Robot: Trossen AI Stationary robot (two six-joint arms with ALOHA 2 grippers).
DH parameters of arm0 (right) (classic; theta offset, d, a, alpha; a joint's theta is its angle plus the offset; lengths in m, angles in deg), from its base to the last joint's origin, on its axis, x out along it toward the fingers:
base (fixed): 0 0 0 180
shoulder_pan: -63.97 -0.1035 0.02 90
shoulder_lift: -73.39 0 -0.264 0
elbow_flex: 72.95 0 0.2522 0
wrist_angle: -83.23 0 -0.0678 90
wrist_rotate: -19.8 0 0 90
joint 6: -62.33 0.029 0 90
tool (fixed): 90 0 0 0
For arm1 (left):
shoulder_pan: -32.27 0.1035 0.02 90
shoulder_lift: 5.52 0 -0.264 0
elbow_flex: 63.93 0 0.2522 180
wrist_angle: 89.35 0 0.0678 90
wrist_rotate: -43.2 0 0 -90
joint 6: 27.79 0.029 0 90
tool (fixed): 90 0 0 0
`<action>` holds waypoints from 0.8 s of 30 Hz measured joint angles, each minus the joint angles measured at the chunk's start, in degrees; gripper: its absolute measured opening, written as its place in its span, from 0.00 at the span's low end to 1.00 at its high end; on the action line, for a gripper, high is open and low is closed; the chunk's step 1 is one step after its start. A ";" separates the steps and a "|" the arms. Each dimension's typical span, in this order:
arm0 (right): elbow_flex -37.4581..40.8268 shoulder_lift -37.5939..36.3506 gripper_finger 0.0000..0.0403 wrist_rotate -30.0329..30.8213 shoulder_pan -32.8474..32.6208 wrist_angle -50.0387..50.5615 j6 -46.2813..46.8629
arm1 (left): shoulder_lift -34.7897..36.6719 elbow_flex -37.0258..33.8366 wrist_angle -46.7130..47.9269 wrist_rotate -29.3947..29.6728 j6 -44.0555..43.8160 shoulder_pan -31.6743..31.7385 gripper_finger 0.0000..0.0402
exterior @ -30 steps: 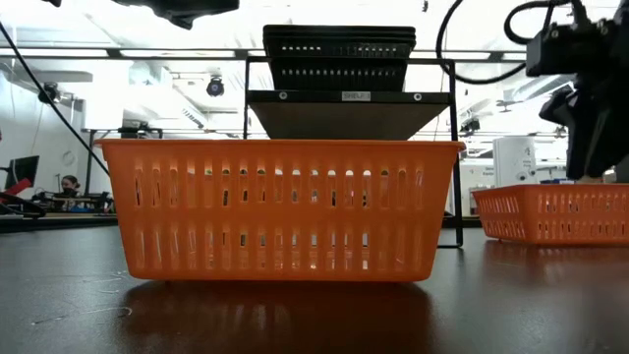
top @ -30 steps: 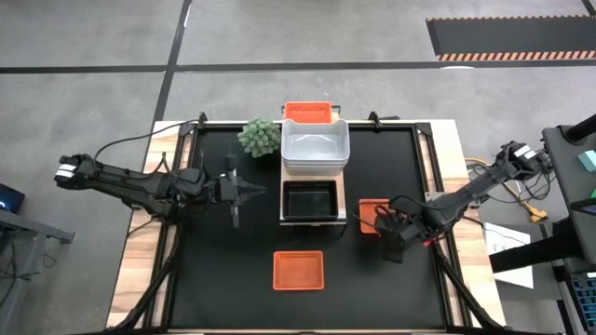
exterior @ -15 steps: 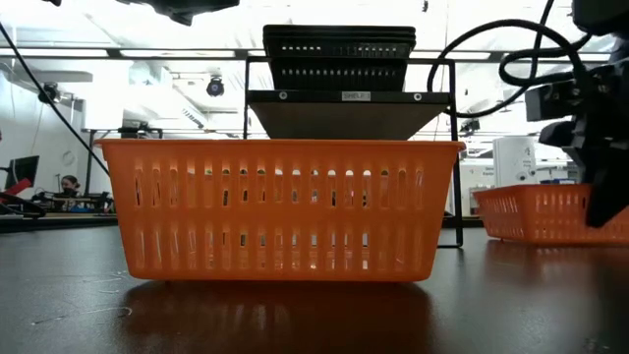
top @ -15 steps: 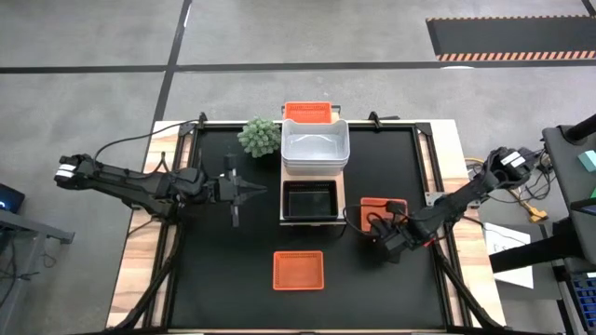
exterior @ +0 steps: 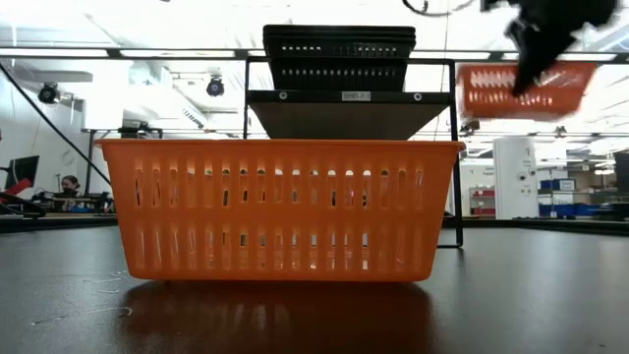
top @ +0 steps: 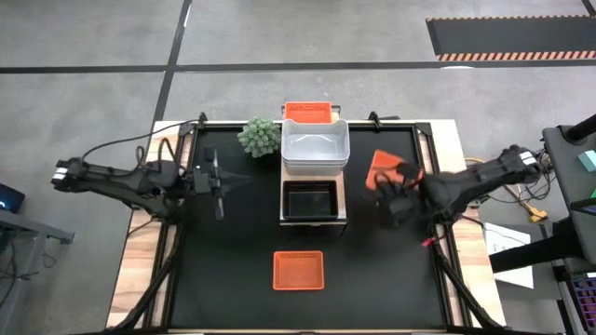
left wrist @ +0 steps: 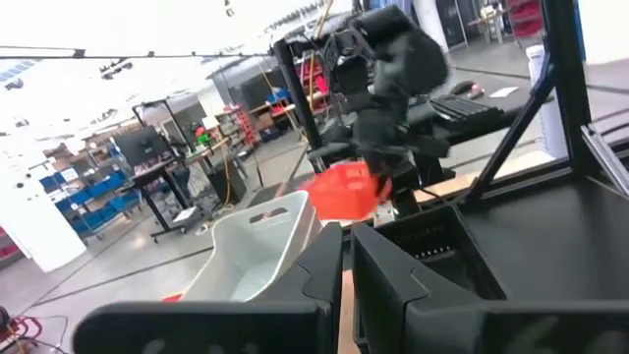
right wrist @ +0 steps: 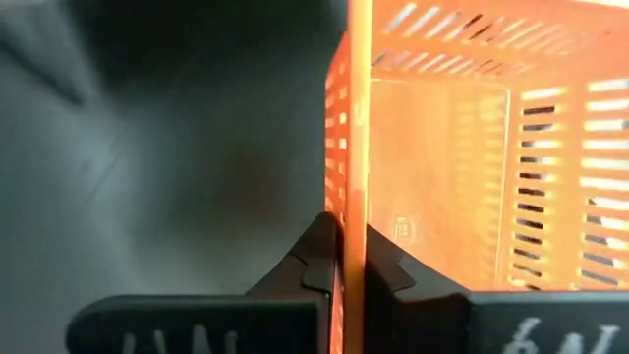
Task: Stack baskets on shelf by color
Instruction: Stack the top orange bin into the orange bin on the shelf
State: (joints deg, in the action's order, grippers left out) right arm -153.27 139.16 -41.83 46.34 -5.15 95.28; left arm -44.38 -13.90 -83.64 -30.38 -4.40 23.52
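The shelf (top: 342,210) stands mid-table and carries a red-orange basket (top: 306,112) at its far end, stacked white baskets (top: 315,145) in the middle and a black basket (top: 309,200) at its near end. Another red-orange basket (top: 298,270) rests flat on the table near the front. To the right of the shelf, a third red-orange basket (top: 380,168) hangs in the air with my right gripper (top: 395,189) shut on it; the low view shows this basket (exterior: 521,90) level with the shelf top. My left gripper (top: 217,183) is shut on nothing, left of the shelf. My right gripper pinches one side wall (right wrist: 352,187) of the red-orange basket at its rim, one finger inside the basket and one outside. The basket is lifted clear of the table and tilted.
A small spiky green plant (top: 261,137) stands beside the shelf's far left. The near red-orange basket (exterior: 280,208) fills the front of the low view. Wooden strips and cables run along the table's left and right edges.
My right gripper has shut on the wall of the red-orange basket that lay on the table right of the shelf. It has lifted it clear and carried it up and toward the far edge. My left gripper has drawn back a little toward the table's left edge.
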 joint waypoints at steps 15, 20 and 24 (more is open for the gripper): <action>-35.26 10.14 0.02 -1.29 23.35 -2.38 -31.66 | 5.53 -0.15 9.92 0.62 5.99 0.02 0.02; -48.90 20.42 0.02 -12.17 29.20 -3.33 -40.73 | 6.58 -0.17 11.61 0.76 8.49 0.04 0.02; -60.05 28.99 0.02 -15.02 33.70 -3.21 -47.13 | 7.71 -0.21 14.57 2.10 8.94 0.04 0.03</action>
State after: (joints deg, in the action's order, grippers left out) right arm -213.32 168.15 -56.84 80.04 -8.35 48.14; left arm -36.67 -14.10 -69.07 -28.28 4.54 23.56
